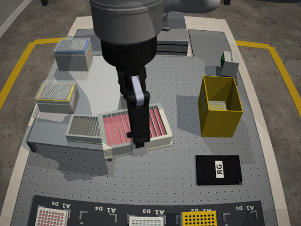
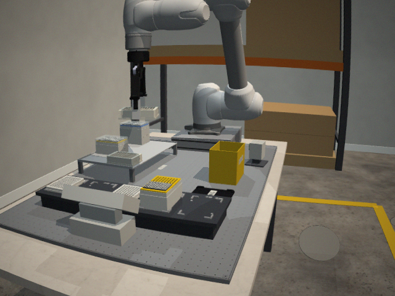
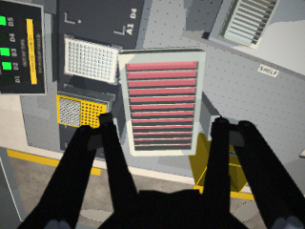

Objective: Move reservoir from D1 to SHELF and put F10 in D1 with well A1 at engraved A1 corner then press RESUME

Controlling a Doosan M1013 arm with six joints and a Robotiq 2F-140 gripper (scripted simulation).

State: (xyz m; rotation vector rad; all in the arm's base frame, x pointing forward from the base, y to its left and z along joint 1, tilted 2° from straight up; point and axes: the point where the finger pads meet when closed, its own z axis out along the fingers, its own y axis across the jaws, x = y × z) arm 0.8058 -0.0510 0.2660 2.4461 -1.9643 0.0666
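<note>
My gripper point(image 1: 136, 127) is shut on the filled 12-trough reservoir point(image 1: 135, 129), which has pink liquid in its troughs. It grips across the narrow width and holds the reservoir high in the air, roughly level, just off the shelf's front corner. The held reservoir also shows in the wrist view point(image 3: 162, 107) and in the exterior view point(image 2: 138, 111). A second 12-trough reservoir point(image 1: 83, 127) with grey troughs stands flat on the shelf point(image 1: 73, 102) near its front edge. The D1 brackets point(image 1: 239, 215) hold nothing.
Two tip racks point(image 1: 73, 53) point(image 1: 56, 96) stand on the shelf. A yellow bin point(image 1: 219, 107), the RESUME post point(image 1: 229, 63) and the black RG nest point(image 1: 217, 169) are on the right. On the deck: a tip rack at D2 point(image 1: 199, 218), open plates at D3 point(image 1: 146, 221) and D5 point(image 1: 51, 216).
</note>
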